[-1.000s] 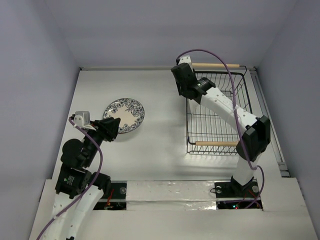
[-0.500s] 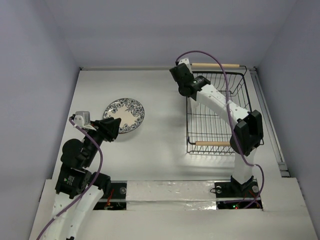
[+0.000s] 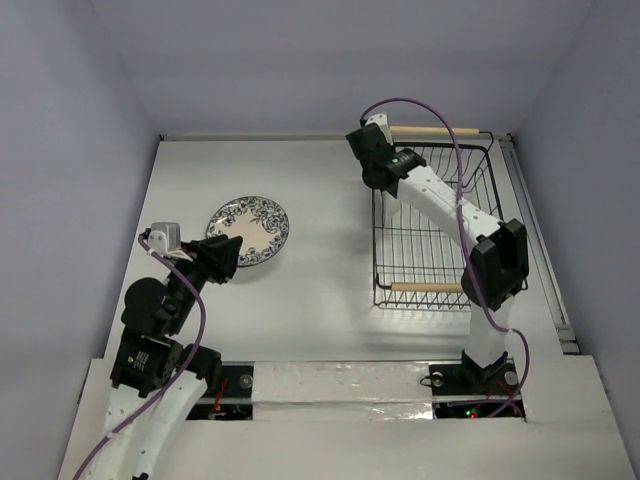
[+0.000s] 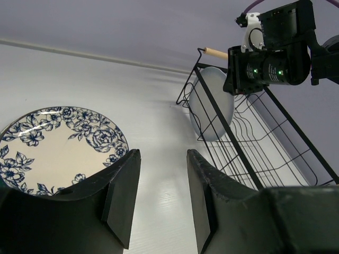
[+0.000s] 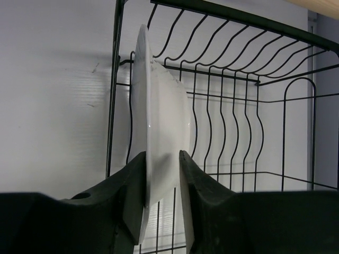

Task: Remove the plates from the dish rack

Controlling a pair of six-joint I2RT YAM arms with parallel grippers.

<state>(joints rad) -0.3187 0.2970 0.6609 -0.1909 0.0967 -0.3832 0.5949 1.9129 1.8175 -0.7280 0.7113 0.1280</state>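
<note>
1. Top view: floral plate (image 3: 248,230) lies flat on table (image 3: 320,260), well left of dish rack (image 3: 430,287). Left gripper (image 3: 222,258) hovers at plate's near edge. Right gripper (image 3: 372,168) sits at rack's far-left corner.
2. Left wrist: left gripper spread, holding nothing. White plate (image 4: 212,103) stands upright inside rack.
3. Right wrist: right gripper pinches white plate's rim. Plate is on edge beside a rack wall.

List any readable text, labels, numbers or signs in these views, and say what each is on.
None can be read in any view.
The floral plate carries only a blue flower pattern, no lettering.
The white plate between the right fingers is blank, and so is the dish rack.
The right arm shows green lights but no legible label.
</note>
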